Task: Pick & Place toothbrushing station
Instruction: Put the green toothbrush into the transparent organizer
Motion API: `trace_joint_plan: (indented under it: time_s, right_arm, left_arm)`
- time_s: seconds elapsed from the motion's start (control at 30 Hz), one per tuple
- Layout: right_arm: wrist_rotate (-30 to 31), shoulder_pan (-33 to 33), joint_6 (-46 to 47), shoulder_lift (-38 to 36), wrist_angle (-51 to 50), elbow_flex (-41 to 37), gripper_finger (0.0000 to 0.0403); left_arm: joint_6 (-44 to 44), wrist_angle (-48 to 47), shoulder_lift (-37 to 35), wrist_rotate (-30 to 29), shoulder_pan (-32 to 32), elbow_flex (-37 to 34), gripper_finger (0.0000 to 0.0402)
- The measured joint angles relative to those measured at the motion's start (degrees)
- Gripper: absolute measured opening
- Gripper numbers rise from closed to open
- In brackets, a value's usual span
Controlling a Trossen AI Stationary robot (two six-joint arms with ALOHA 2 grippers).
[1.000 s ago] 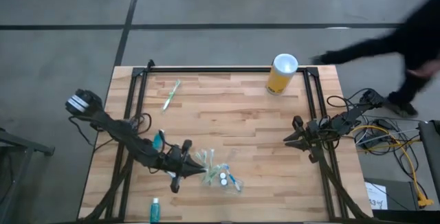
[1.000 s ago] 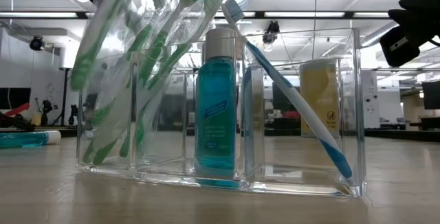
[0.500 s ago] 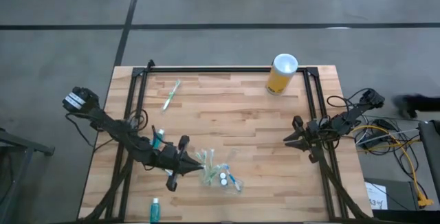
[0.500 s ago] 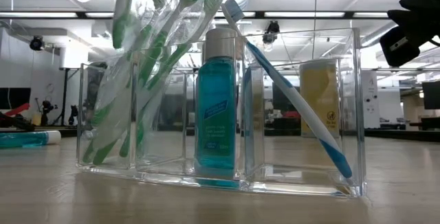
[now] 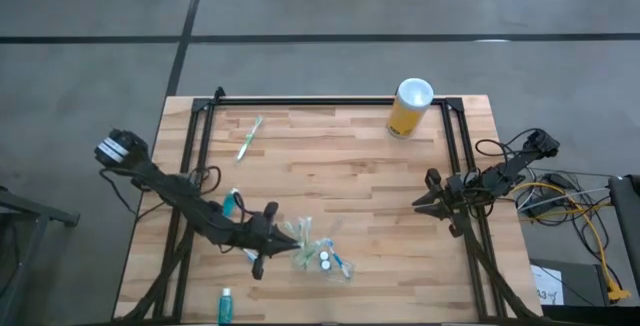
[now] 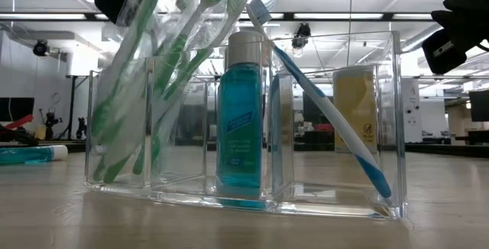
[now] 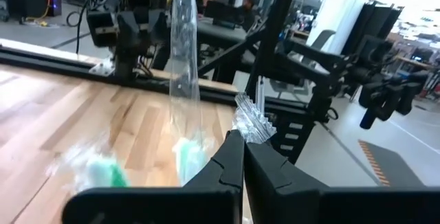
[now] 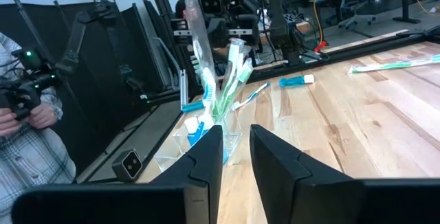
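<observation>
Left arm: reaches in from the table's left edge toward the front middle; the left gripper has its fingers pressed together on the clear wrapper of a wrapped toothbrush, which leans, handle end down, into the organiser's leftmost compartment; in the left wrist view the wrapper rises from between the closed fingertips.
Loose tubes: one teal tube lies on the wood just behind the left arm; a second teal tube lies near the front edge, apart from the rest.
Loose toothbrush: a white-green toothbrush lies by itself toward the back left of the table, well apart from the organiser.
Clear organiser: stands at the front middle of the table, just beside the left gripper; seen level, it is a see-through box split into compartments.
Inside it: several green-and-white toothbrushes lean in the left part; a teal bottle with a white cap stands upright in the middle; a white-blue toothbrush leans across the right part, head up to the left.
Yellow cylinder: upright with a white top at the back, right of centre, well apart from the organiser.
Right arm: waits over the table's right edge; the right gripper holds nothing; its fingers stand a little apart in the right wrist view.
Room: a person in a checked sleeve stands beyond the table, holding a dark device.
</observation>
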Motion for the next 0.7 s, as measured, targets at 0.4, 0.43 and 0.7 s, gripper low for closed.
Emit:
trace_joint_plan:
  time_s: [0.4, 0.43, 0.7]
  right_arm:
    - [0.0, 0.0, 0.0, 0.0, 0.0, 0.01, 0.0079]
    - [-0.01, 0.0, 0.0, 0.0, 0.0, 0.01, 0.0078]
    - [-0.01, 0.0, 0.0, -0.02, 0.0, 0.0, 0.0068]
  left_arm:
    - [-5.15, 0.0, 4.52, -0.13, 0.0, 0.0, 0.0005]
    - [-5.56, 0.0, 4.57, -0.41, 0.0, 0.0, 0.0005]
    - [-4.97, 0.06, 4.06, -1.31, 0.0, -0.04, 0.001]
